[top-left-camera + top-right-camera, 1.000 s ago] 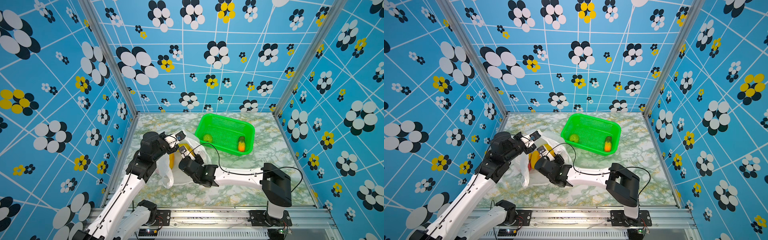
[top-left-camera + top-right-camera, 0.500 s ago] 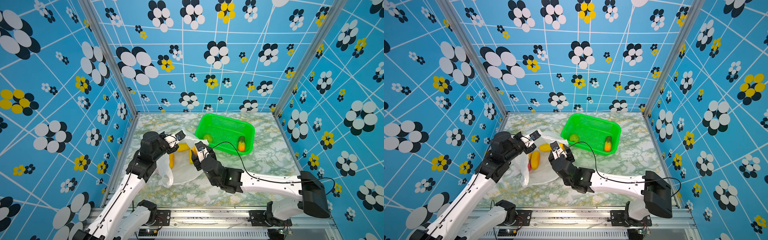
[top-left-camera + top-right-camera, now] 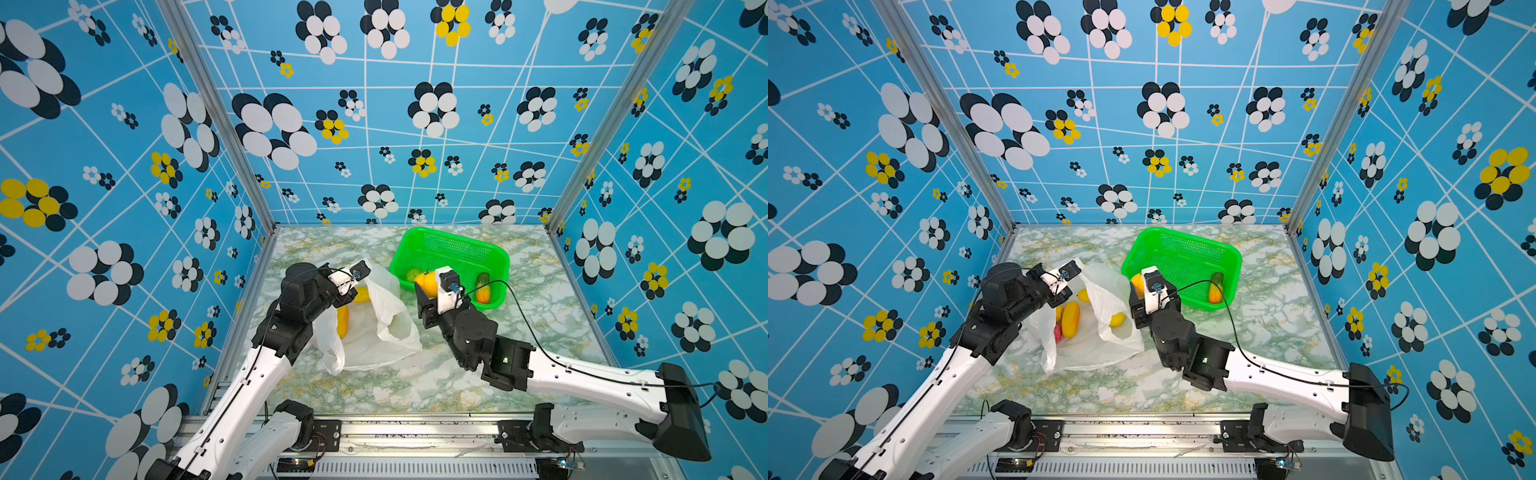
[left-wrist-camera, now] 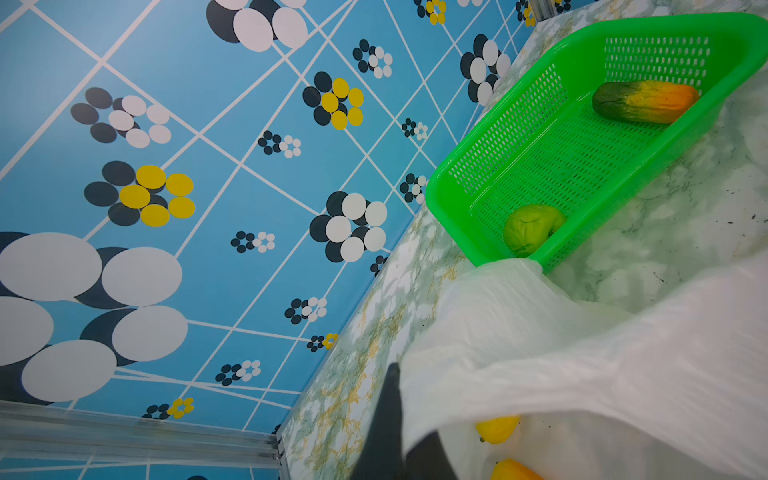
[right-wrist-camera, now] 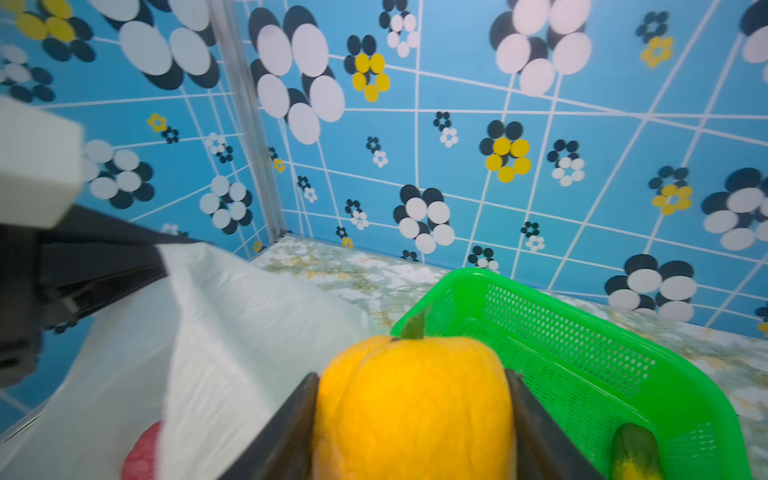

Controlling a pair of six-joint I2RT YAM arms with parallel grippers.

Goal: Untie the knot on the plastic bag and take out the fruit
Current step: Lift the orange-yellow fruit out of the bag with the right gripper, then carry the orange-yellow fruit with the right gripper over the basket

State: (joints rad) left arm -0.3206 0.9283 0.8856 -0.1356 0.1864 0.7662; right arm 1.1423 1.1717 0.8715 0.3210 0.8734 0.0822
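Right claw (image 5: 411, 376) tight around plump, dimpled yellow-orange fruit (image 5: 415, 415); left claw (image 4: 403, 407) clenched, apparently on crinkly plastic bag (image 4: 582, 365).

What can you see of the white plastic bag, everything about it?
The plastic bag is thin, crinkly, see-through white. No knot shows; its mouth gapes open. It lies slumped on the marbled table, close beside the green basket. The left gripper is shut on its upper edge, holding that side lifted. Inside show a long yellow fruit, a small yellow one and a pink-red one.
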